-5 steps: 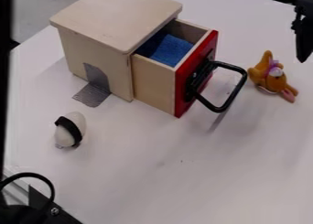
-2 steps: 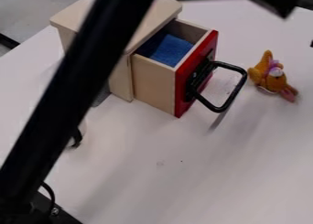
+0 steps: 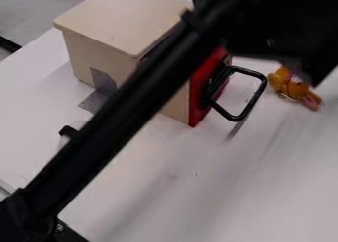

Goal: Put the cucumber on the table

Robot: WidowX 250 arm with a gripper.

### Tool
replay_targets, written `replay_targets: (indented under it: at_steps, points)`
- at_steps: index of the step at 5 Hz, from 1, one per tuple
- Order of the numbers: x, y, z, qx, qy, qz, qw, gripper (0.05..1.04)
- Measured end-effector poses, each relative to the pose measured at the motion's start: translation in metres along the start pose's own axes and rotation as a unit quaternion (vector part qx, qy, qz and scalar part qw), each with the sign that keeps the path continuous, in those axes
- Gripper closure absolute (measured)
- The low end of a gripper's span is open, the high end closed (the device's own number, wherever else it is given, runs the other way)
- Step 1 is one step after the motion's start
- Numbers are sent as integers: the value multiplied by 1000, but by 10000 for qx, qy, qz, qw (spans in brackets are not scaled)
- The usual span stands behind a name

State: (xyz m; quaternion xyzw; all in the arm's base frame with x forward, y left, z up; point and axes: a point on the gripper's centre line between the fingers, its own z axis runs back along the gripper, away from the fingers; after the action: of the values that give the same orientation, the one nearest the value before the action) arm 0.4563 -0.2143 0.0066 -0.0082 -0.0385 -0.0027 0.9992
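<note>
One long black arm (image 3: 132,105) cuts right across the camera view, from the lower left corner up to the top right, where it ends in a bulky dark mass hanging above the far side of the worktop (image 3: 231,186). I can't tell how far open the pincer is, or whether it has hold of anything. Nor can I see a cucumber.

Behind the arm stands a pale wooden box (image 3: 119,19) with a flat lid-like top, and its drawer (image 3: 175,106) is pulled out; the arm crosses in front of the opening, so what's inside is hidden from me. The drawer has a red front (image 3: 199,105) with a black looped handle (image 3: 253,100) sticking out over the white surface. Grey tape (image 3: 96,102) runs from the box's side down onto the worktop. Just beyond the handle, to the right, lies an orange plush toy (image 3: 292,90), partly covered by the dark mass. Near the left edge, a white object with a black band (image 3: 68,131) peeks out from behind the arm.
</note>
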Motion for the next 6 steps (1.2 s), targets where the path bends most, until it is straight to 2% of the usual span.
replay_targets:
  at_steps: [1, 3, 4, 5, 6]
  points:
    - [1, -3, -5, 13, 155, -89, 9998, 131]
    - [-4, 1, -3, -41, 226, -319, 9992, 600]
    - [-12, 5, 4, -15, 256, -419, 9988, 604]
    - [-19, 10, 37, -38, -51, -524, 9986, 604]
    - [-45, 20, 64, -19, -234, -608, 9979, 604]
